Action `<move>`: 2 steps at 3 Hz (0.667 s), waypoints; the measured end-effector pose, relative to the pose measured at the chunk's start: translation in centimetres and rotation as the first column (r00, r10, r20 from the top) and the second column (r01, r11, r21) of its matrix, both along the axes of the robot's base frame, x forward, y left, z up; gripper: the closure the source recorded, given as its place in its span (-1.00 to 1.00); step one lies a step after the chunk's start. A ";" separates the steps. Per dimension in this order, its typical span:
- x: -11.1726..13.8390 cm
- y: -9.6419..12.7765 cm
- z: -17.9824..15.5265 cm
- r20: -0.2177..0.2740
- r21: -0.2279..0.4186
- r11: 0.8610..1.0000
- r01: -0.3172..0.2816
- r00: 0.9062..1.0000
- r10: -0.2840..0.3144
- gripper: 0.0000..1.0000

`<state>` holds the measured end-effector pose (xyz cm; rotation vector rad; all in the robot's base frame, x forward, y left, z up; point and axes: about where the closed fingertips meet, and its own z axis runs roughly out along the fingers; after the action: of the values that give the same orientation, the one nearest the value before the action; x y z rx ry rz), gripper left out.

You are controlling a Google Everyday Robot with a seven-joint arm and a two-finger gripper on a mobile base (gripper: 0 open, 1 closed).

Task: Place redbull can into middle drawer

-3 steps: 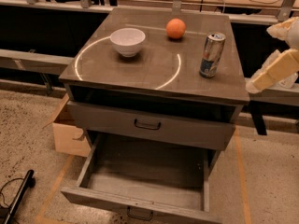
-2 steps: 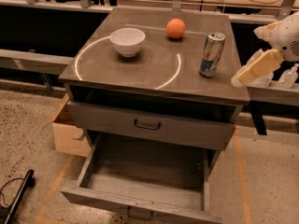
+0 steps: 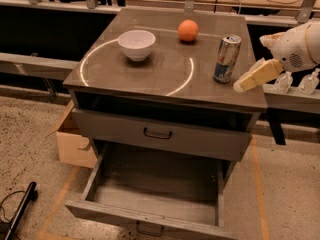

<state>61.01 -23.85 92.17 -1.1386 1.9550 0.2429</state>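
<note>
— Edging the gripper [image 3: 246,81] nearer the redbull can [image 3: 227,59] than a second ago, coming in from the can's right. No change elsewhere.

— Step in hand?

— Reaching for the grasp, by the look of it. No lift yet. Starting big: cabinet top [image 3: 165,69] under the can, which stands upright. Middle drawer [image 3: 125,216] pulled wide open, below and in front of the can. Upper drawer [image 3: 200,139] shut, between the can and the open one.

— And the arm?

— White arm shell [image 3: 300,46] right of the can, angled down and left toward it. Gripper just beside the can's lower right, apart from it, not touching. Open or closed: open.

— Next?

— Probably calls for lining up around the can's body, closing firmly, lifting straight, then carrying forward and down into the open drawer. Worth minding a sideways nudge: tall, slim, likely to topple.

— Smaller things?

— White bowl [image 3: 136,44] and orange fruit [image 3: 188,30] left of the can, well apart, off the likely path.
</note>
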 end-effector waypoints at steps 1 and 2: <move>1.4 0.6 -1.1 0.021 0.049 0.999 0.004 1.000 -0.005 -1.00; 3.4 1.0 -2.2 0.053 0.094 0.996 -0.004 0.999 -0.001 -1.00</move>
<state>64.38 -22.86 89.96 -1.0745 1.8761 0.2996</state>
